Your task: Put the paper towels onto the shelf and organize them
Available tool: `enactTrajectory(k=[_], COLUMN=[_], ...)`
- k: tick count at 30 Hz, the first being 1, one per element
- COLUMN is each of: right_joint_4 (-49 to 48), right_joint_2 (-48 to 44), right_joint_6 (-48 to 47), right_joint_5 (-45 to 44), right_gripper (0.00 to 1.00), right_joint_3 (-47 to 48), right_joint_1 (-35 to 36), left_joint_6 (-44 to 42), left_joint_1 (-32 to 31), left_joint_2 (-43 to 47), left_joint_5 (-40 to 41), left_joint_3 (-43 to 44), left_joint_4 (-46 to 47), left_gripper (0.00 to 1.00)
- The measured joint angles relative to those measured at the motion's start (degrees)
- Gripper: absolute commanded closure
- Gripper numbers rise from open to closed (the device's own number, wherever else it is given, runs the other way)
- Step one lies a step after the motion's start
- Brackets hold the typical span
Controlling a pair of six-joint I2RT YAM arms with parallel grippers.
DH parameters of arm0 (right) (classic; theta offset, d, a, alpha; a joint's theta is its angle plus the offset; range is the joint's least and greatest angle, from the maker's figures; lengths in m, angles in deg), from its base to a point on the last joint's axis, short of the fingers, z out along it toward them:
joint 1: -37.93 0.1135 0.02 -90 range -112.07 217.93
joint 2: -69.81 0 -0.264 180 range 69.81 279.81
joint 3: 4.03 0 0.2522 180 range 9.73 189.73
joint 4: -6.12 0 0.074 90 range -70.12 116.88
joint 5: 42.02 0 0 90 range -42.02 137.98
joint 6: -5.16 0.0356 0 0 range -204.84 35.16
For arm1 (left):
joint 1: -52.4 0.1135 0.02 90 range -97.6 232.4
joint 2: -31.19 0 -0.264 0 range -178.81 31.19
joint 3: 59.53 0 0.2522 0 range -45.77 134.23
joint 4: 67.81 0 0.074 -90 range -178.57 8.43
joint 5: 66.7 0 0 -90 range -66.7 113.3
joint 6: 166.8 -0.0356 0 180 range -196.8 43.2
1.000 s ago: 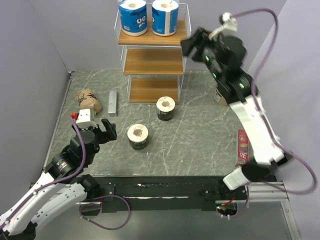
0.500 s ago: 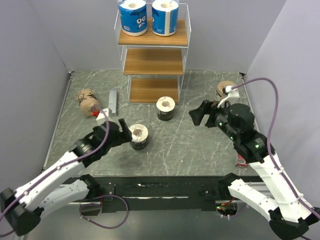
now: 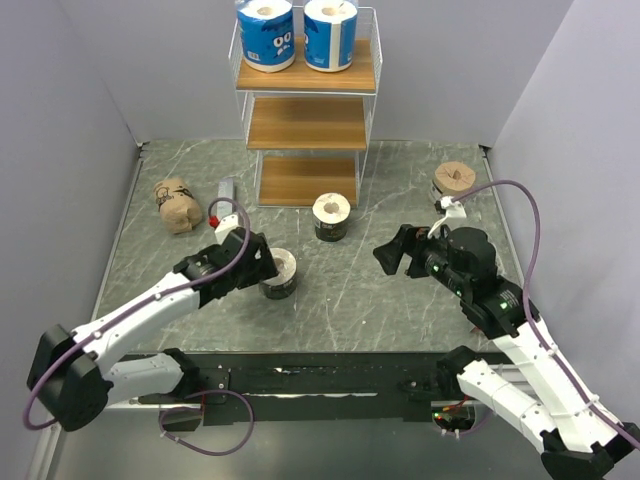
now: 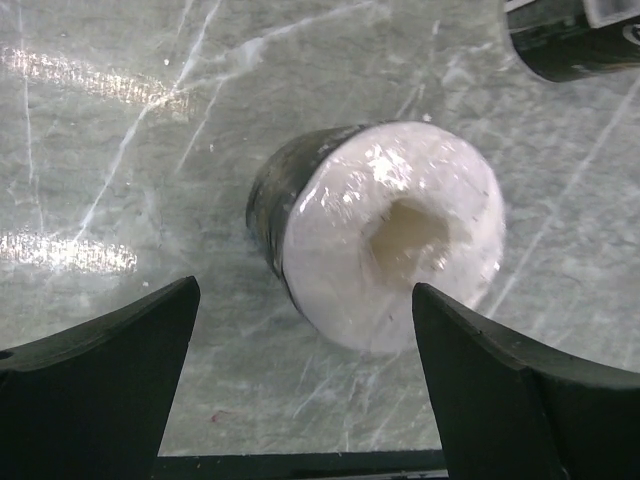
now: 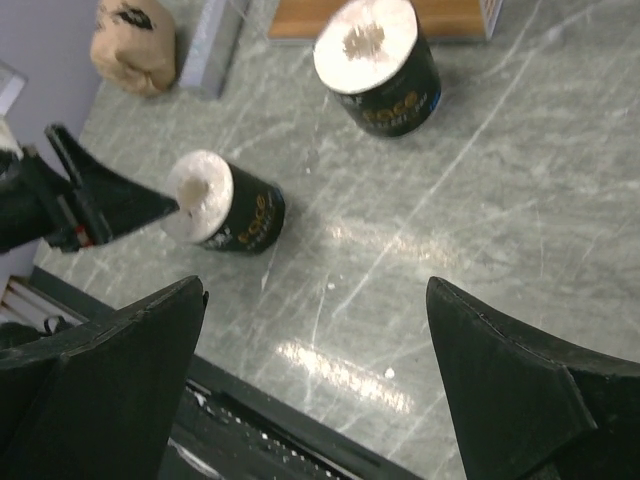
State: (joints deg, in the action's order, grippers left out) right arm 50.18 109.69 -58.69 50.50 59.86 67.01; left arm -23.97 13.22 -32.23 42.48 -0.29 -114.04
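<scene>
Two blue-and-white paper towels [image 3: 268,32] [image 3: 330,32] stand on the top tier of the shelf [image 3: 306,122]. A black roll [image 3: 331,216] [image 5: 381,70] stands on the table in front of the shelf. Nearer lies another black roll [image 3: 281,272] [image 4: 385,230] [image 5: 226,206]. My left gripper [image 3: 256,263] [image 4: 305,385] is open just short of it; the roll sits ahead of the fingertips, not between them. Tan rolls rest at the left [image 3: 175,203] [image 5: 135,40] and at the far right [image 3: 455,180]. My right gripper [image 3: 392,250] [image 5: 315,390] hangs open and holds nothing, right of centre.
A flat grey bar [image 3: 226,188] [image 5: 215,40] lies left of the shelf's foot. Side walls close in the table [image 3: 400,190] on both sides. The black rail [image 3: 320,380] runs along the near edge.
My right arm has swung down from the shelf's top tier to well above the table, jaws now wide. My left arm has reached forward up to the near black roll.
</scene>
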Motion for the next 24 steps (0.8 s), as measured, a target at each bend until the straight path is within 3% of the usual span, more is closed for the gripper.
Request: enactTrajectory(k=[12,24], right_joint_4=[1.5,1.5], right_joint_2=[1.5,2.6], right_joint_6=[-0.8,-0.3], right_joint_5=[0.2,1.7], right_gripper=[0.04,0.05], right_joint_3=[-0.3,-0.3], right_joint_1=[0.0,0.0], left_joint_6=[-1.1,-2.6], left_joint_1=[2.1,3.3], left_joint_2=[-4.4,-9.3], left_joint_5=[-2.8,-2.4], left_joint_3=[-0.3,-0.1], left_joint_4=[4.3,5.5], left_gripper=[0.17,0.2])
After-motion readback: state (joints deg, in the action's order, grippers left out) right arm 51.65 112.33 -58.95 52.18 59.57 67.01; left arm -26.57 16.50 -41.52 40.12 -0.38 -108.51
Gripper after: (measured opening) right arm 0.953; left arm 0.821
